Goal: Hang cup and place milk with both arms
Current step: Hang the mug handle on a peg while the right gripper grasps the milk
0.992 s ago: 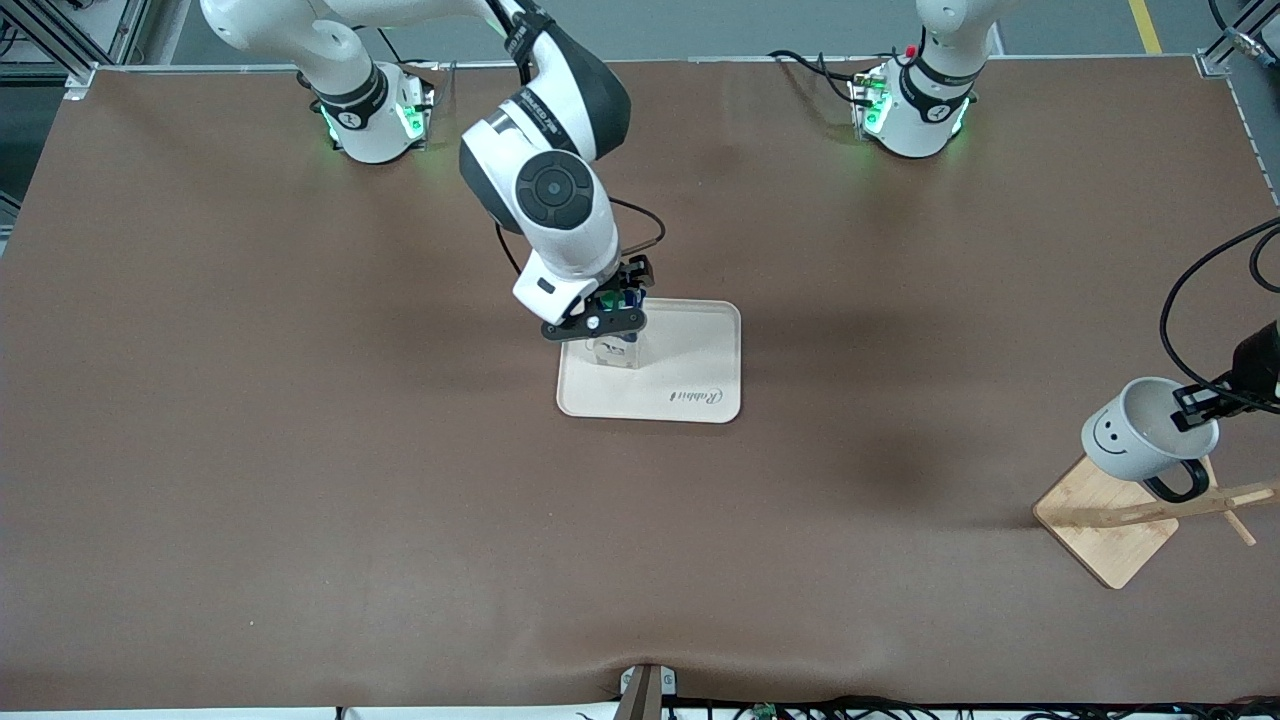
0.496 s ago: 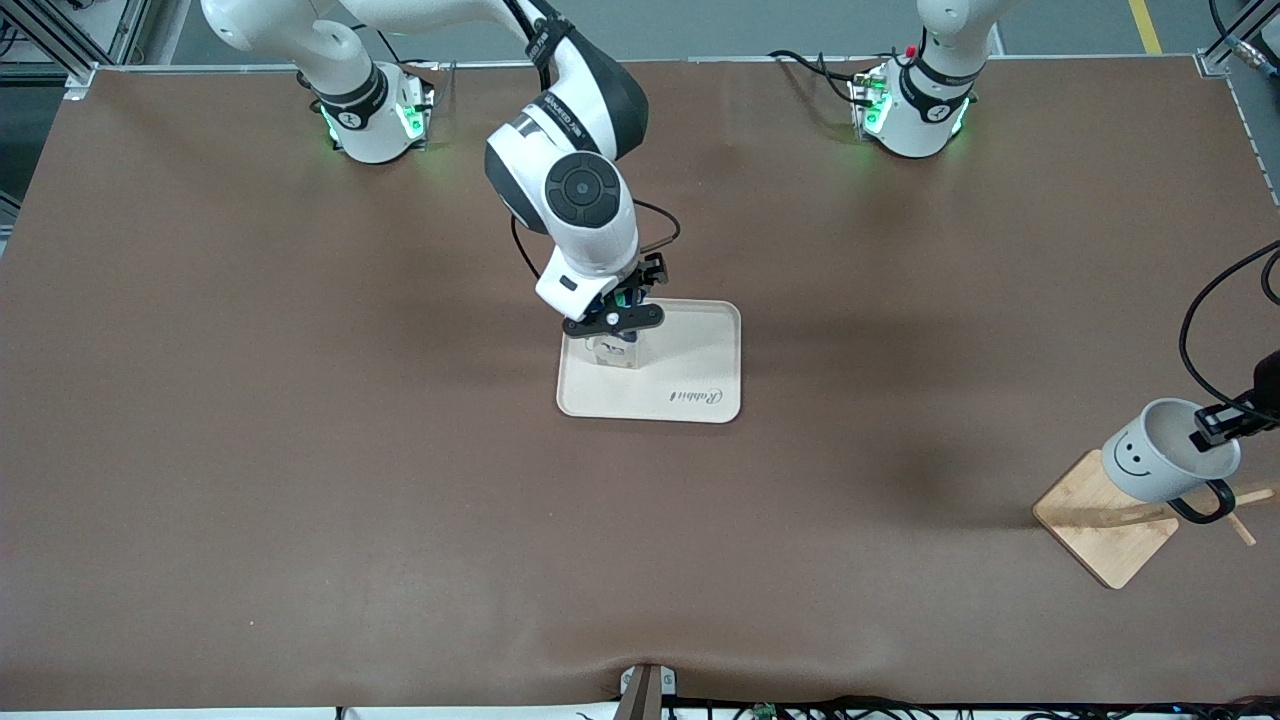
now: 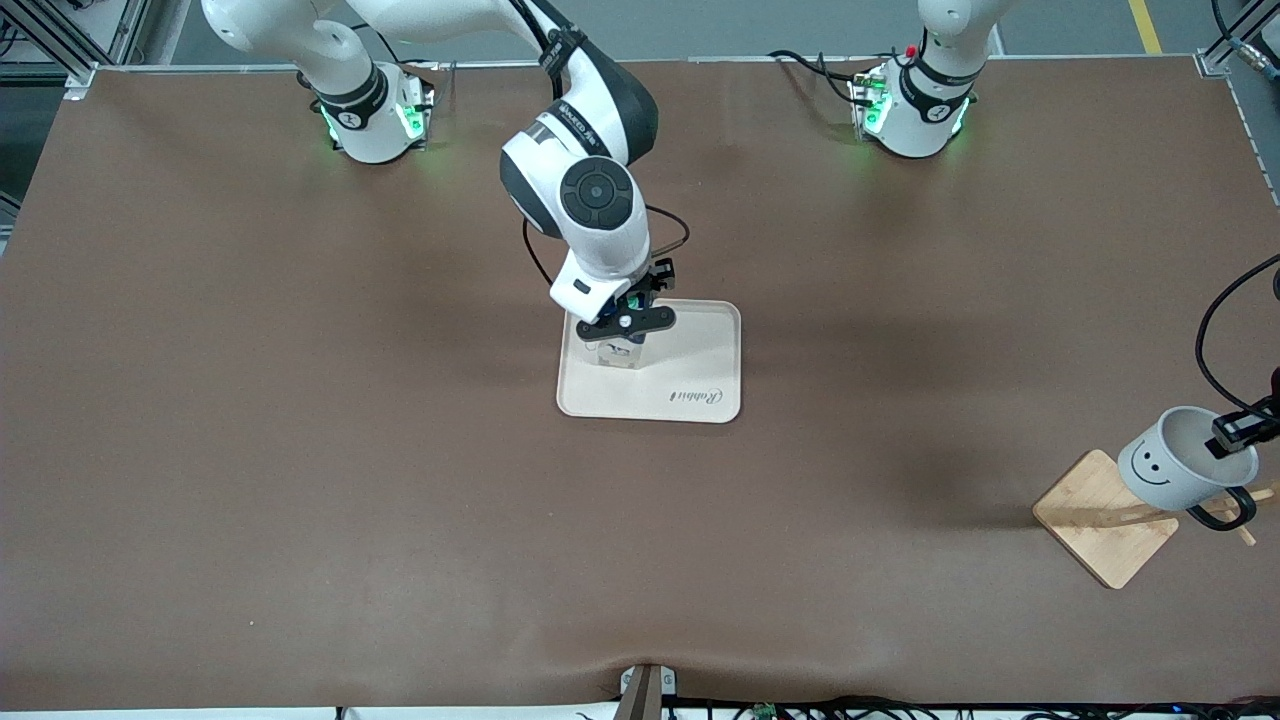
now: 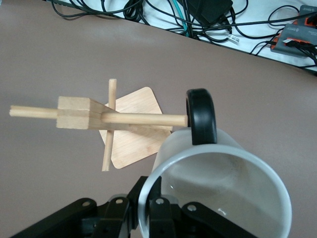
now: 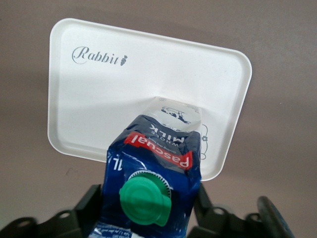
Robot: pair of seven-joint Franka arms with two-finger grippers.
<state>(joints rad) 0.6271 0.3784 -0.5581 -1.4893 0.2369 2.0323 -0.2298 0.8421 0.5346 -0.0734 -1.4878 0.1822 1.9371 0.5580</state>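
Observation:
My left gripper point(image 3: 1238, 432) is shut on the rim of the white smiley cup point(image 3: 1172, 468) and holds it tilted over the wooden rack point(image 3: 1103, 517). In the left wrist view the gripper point(image 4: 148, 198) pinches the cup point(image 4: 223, 193) at its rim. The black handle point(image 4: 202, 116) sits right at the tip of a rack peg point(image 4: 143, 119). My right gripper point(image 3: 627, 321) is closing on the milk point(image 3: 614, 352) over the white tray point(image 3: 700, 350). In the right wrist view the gripper's open fingers are closing around the milk's blue top with the green cap, and the carton's bottom is at the tray point(image 5: 99, 99).
The rack's square base point(image 4: 133, 136) stands near the table edge at the left arm's end. Cables and a power brick point(image 4: 208, 10) lie just off that edge. The brown table point(image 3: 300, 450) surrounds the tray.
My left gripper has carried the cup down and toward the left arm's end of the table, bringing the handle to the peg. My right wrist has shifted slightly over the tray; the carton's bottom stays put.

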